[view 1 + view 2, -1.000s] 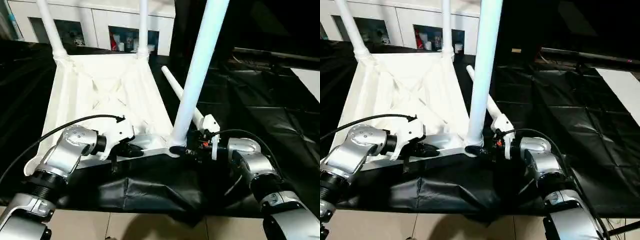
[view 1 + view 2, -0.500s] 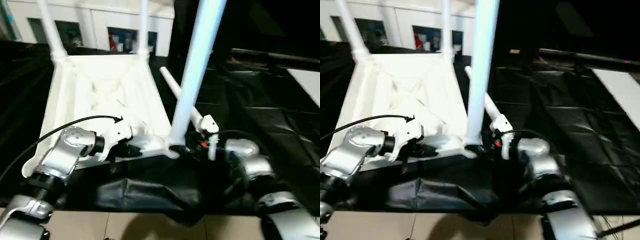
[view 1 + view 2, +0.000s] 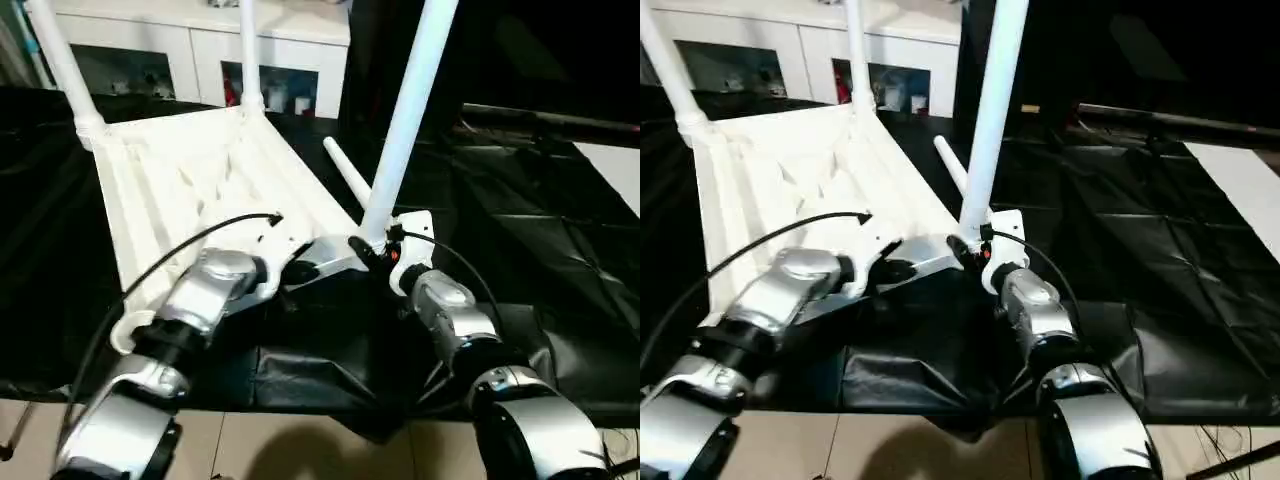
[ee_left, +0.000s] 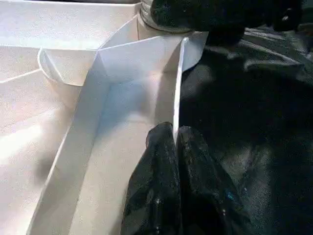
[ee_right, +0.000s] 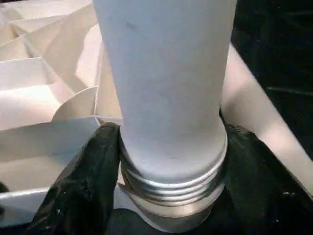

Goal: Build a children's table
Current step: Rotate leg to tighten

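Observation:
The children's table top [image 3: 190, 190] lies upside down on the black cloth, its ribbed underside showing. Two white legs [image 3: 60, 60] [image 3: 247, 50] stand in its far corner sockets. A third leg [image 3: 405, 120] stands tilted at the near right corner, its threaded end [image 5: 171, 188] just above the socket. My right gripper [image 3: 372, 250] is shut on that leg's base, with a black finger [image 5: 88, 176] on each side. My left gripper [image 4: 173, 134] is shut on the thin near rim [image 4: 178, 83] of the top, left of that corner. A fourth leg [image 3: 345, 172] lies loose on the cloth behind.
Black cloth [image 3: 530, 230] covers the work surface to the right and in front. White cabinets [image 3: 200, 60] stand at the back. A flat white board [image 3: 1240, 180] lies at the far right. Tiled floor [image 3: 300, 450] shows along the near edge.
The table top has turned, and both forearms now reach further forward. Both grippers keep their holds on the rim and on the leg's base.

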Controlling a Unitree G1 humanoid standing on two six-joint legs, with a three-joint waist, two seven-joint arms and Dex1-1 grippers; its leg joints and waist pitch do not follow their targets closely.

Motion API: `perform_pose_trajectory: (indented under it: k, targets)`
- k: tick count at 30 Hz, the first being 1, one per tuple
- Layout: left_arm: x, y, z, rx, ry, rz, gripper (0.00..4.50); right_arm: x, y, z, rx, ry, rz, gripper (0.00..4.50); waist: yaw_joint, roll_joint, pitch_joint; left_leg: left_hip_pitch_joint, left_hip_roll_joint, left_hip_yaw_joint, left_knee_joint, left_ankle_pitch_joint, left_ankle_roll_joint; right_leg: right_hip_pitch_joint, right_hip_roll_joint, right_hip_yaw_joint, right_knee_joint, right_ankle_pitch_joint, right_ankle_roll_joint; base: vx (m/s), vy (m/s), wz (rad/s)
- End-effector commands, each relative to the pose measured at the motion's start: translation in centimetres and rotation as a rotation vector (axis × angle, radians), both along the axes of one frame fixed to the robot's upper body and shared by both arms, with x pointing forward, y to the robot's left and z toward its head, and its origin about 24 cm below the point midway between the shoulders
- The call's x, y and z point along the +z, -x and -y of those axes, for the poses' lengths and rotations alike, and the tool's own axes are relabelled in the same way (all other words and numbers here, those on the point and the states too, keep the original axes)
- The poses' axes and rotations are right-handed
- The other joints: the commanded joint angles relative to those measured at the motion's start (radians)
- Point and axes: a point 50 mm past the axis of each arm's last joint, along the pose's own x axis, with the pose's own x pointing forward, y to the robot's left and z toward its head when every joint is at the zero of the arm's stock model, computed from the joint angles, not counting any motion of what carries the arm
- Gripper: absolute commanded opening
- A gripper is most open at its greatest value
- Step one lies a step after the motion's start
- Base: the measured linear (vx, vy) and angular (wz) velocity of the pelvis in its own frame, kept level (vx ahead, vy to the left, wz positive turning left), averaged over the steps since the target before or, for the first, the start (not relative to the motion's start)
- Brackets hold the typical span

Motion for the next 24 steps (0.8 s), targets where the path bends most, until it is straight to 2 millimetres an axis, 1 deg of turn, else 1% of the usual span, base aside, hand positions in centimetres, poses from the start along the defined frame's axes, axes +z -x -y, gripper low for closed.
perform_pose_trajectory:
  k: [1,2,3,4,5,6,7,8,9,10,11,12,13,14,15,16,17,18,19,21,23,24]
  targets:
    - [-1.7,-0.1,-1.4,0.132,-0.082,-0.025,0.0,-0.7,0.7,-1.4,0.088,-0.06,-0.025,2.72,-0.002,0.011,-0.045,0.012,0.026,-0.015,-0.076,-0.277,-0.01,0.021,-0.063,0.034,-0.092,-0.231,-0.182,0.0,0.0,0.0]
    - [-1.7,-0.1,-1.4,0.132,-0.082,-0.025,0.0,-0.7,0.7,-1.4,0.088,-0.06,-0.025,3.07,-0.002,0.011,-0.045,0.012,0.026,-0.015,-0.076,-0.277,-0.01,0.021,-0.063,0.034,-0.092,-0.231,-0.182,0.0,0.0,0.0]
    - [-1.7,0.0,-1.6,0.135,-0.085,-0.027,0.0,-0.5,0.7,-1.4,0.097,-0.071,-0.016,3.28,0.0,0.011,-0.045,0.011,0.027,-0.013,-0.074,-0.254,0.001,0.022,-0.064,0.034,-0.089,-0.196,-0.193,0.0,0.0,0.0]
    - [-1.7,0.0,-1.7,0.138,-0.088,-0.029,0.0,-0.4,0.7,-1.3,0.11,-0.046,-0.002,3.42,0.0,0.011,-0.046,0.011,0.027,-0.013,-0.074,-0.245,0.002,0.023,-0.063,0.033,-0.088,-0.186,-0.196,0.0,0.0,0.0]
    - [-1.8,0.0,-1.8,0.141,-0.089,-0.034,0.0,-0.3,0.5,-0.9,0.108,-0.02,0.004,3.42,-0.001,0.01,-0.047,0.005,0.026,-0.013,-0.074,-0.227,0.007,0.028,-0.063,0.032,-0.084,-0.159,-0.202,0.0,0.0,0.0]
    - [-1.8,0.0,-1.8,0.144,-0.091,-0.034,0.0,-0.3,0.5,-0.7,0.108,-0.003,0.006,3.56,-0.002,0.01,-0.048,0.003,0.026,-0.015,-0.074,-0.217,0.007,0.031,-0.063,0.031,-0.082,-0.149,-0.203,0.0,0.0,0.0]
    - [-1.8,-0.1,-1.9,0.148,-0.093,-0.034,0.0,-0.2,0.4,-0.5,0.114,0.02,0.01,3.56,-0.004,0.009,-0.05,0.001,0.026,-0.015,-0.073,-0.2,0.01,0.034,-0.063,0.029,-0.079,-0.126,-0.208,0.0,0.0,0.0]
    - [-1.8,-0.1,-2.0,0.151,-0.095,-0.033,0.0,-0.2,0.4,-0.4,0.119,0.037,0.012,3.68,-0.009,0.007,-0.05,-0.006,0.024,-0.016,-0.073,-0.186,0.012,0.039,-0.062,0.029,-0.077,-0.114,-0.208,0.0,0.0,0.0]
    - [-1.8,-0.1,-2.1,0.164,-0.099,-0.031,0.0,0.2,0.3,0.0,0.138,0.027,0.028,3.68,-0.015,0.007,-0.05,-0.015,0.024,-0.02,-0.075,-0.165,0.015,0.044,-0.064,0.024,-0.075,-0.114,-0.203,0.0,0.0,0.0]
    - [-1.7,-0.1,-2.2,0.171,-0.1,-0.029,0.0,0.3,0.3,0.2,0.15,0.016,0.037,3.68,-0.015,0.007,-0.051,-0.01,0.025,-0.019,-0.072,-0.169,0.019,0.041,-0.065,0.025,-0.077,-0.112,-0.206,0.0,0.0,0.0]
    - [-1.7,-0.2,-2.3,0.175,-0.101,-0.03,0.0,0.5,0.4,0.4,0.178,0.004,0.05,3.68,-0.013,0.006,-0.051,-0.004,0.025,-0.016,-0.068,-0.172,0.033,0.039,-0.064,0.029,-0.078,-0.091,-0.214,0.0,0.0,0.0]
    - [-1.8,-0.2,-2.4,0.185,-0.106,-0.031,0.0,0.7,0.5,0.7,0.209,-0.006,0.065,3.68,-0.012,0.006,-0.052,-0.004,0.026,-0.016,-0.068,-0.162,0.039,0.04,-0.065,0.029,-0.076,-0.074,-0.222,0.0,0.0,0.0]
    - [-1.8,-0.2,-2.5,0.195,-0.111,-0.03,0.0,0.8,0.7,1.0,0.235,-0.013,0.077,3.68,-0.011,0.008,-0.052,-0.003,0.026,-0.014,-0.066,-0.144,0.053,0.04,-0.063,0.03,-0.073,-0.032,-0.233,0.0,0.0,0.0]
    - [-1.8,-0.3,-2.6,0.204,-0.117,-0.029,0.0,1.0,0.9,1.3,0.256,-0.023,0.089,3.68,-0.011,0.006,-0.052,-0.003,0.026,-0.013,-0.066,-0.138,0.061,0.042,-0.062,0.029,-0.072,-0.012,-0.237,0.0,0.0,0.0]
    - [-1.8,-0.4,-2.7,0.222,-0.125,-0.025,0.0,1.1,1.2,1.5,0.279,-0.026,0.105,3.68,-0.01,0.008,-0.052,-0.002,0.027,-0.013,-0.065,-0.132,0.075,0.042,-0.062,0.028,-0.071,0.016,-0.249,0.0,0.0,0.0]
    - [-1.8,-0.5,-2.7,0.23,-0.128,-0.022,0.0,1.1,1.3,1.6,0.29,-0.024,0.111,3.68,-0.009,0.007,-0.051,-0.001,0.027,-0.013,-0.065,-0.136,0.077,0.041,-0.062,0.028,-0.072,0.011,-0.252,0.0,0.0,0.0]
    - [-1.7,-0.7,-2.8,0.254,-0.138,-0.013,0.0,1.1,1.4,1.6,0.297,-0.022,0.115,3.68,-0.01,0.011,-0.05,-0.001,0.027,-0.014,-0.066,-0.152,0.071,0.041,-0.063,0.028,-0.074,-0.015,-0.253,0.0,0.0,0.0]
    - [-1.7,-0.9,-2.8,0.271,-0.145,-0.007,0.0,1.0,1.5,1.6,0.301,-0.02,0.116,3.68,-0.013,0.009,-0.049,0.0,0.026,-0.013,-0.067,-0.165,0.068,0.039,-0.062,0.028,-0.078,-0.036,-0.253,0.0,0.0,0.0]
    - [-1.6,-1.0,-2.9,0.28,-0.155,-0.001,0.0,1.0,1.5,1.5,0.302,-0.02,0.117,3.68,-0.015,0.011,-0.047,0.0,0.026,-0.015,-0.07,-0.193,0.056,0.037,-0.063,0.027,-0.082,-0.088,-0.25,0.0,0.0,0.0]
    - [-1.4,-1.3,-3.1,0.317,-0.173,0.022,0.0,0.9,1.6,1.3,0.302,-0.018,0.117,3.68,-0.024,0.012,-0.046,-0.003,0.027,-0.019,-0.074,-0.231,0.034,0.038,-0.064,0.027,-0.088,-0.162,-0.232,0.0,0.0,0.0]
    - [-1.0,-1.7,-3.2,0.349,-0.18,0.042,0.0,1.0,1.5,1.1,0.292,-0.019,0.118,3.68,-0.028,0.011,-0.045,-0.008,0.026,-0.023,-0.076,-0.234,0.025,0.039,-0.065,0.025,-0.09,-0.198,-0.217,0.0,0.0,0.0]
    - [-0.9,-1.8,-3.3,0.365,-0.187,0.051,0.0,1.0,1.4,1.0,0.288,-0.024,0.118,3.68,-0.029,0.011,-0.045,-0.007,0.026,-0.022,-0.076,-0.236,0.023,0.037,-0.065,0.026,-0.091,-0.204,-0.214,0.0,0.0,0.0]
